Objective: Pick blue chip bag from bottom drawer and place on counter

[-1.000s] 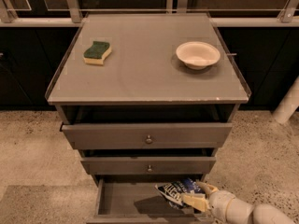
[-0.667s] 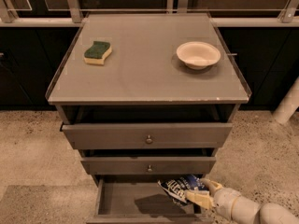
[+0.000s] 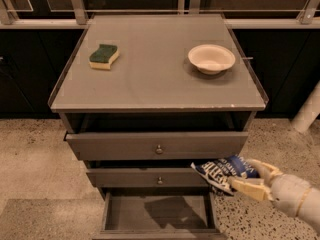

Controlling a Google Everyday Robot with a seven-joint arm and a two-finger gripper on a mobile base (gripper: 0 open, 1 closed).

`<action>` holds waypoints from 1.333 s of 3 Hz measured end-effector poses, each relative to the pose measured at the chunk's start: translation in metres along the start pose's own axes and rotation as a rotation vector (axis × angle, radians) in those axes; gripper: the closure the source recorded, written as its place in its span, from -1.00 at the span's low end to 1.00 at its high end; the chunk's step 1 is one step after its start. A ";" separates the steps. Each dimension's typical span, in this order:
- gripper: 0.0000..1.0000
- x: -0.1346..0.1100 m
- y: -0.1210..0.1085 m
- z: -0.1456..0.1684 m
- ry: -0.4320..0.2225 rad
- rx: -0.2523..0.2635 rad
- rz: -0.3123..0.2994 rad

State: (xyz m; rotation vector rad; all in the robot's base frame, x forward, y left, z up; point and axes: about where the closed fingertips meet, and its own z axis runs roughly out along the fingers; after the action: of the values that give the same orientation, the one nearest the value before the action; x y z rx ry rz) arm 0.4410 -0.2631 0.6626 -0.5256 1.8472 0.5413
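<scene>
Nearest, at the lower right, the hand (image 3: 240,176) is clamped on the bag (image 3: 220,170), one finger over the top and one beneath, pinching its right end; the bag hangs in the air, clear of the drawer (image 3: 131,210), just in front of the right end of the middle drawer front (image 3: 150,178); the drawer below stands pulled open, with only a shadow on its floor.

The bag looks light and soft, crinkled foil with air inside; it should weigh next to nothing, but the skin is slick and gives under pressure, so a hard squeeze may crush the chips or pop the seal; the crimped end seam or a gathered fold is the surest hold, since the puffed middle would slide or buckle; held by one end as here, the free end droops and may swing or catch on a drawer front on the way up.

Farther back, the table (image 3: 150,84) carries a sponge (image 3: 104,56) at its left and a bowl (image 3: 211,59) at its right; the bare stretch between them, towards the front, seems the easy place to set the bag down.
</scene>
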 end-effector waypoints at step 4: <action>1.00 -0.155 -0.013 -0.068 -0.081 0.047 -0.206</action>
State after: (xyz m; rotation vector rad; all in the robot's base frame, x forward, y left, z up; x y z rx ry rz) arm 0.4466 -0.2992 0.8287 -0.6446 1.7013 0.3750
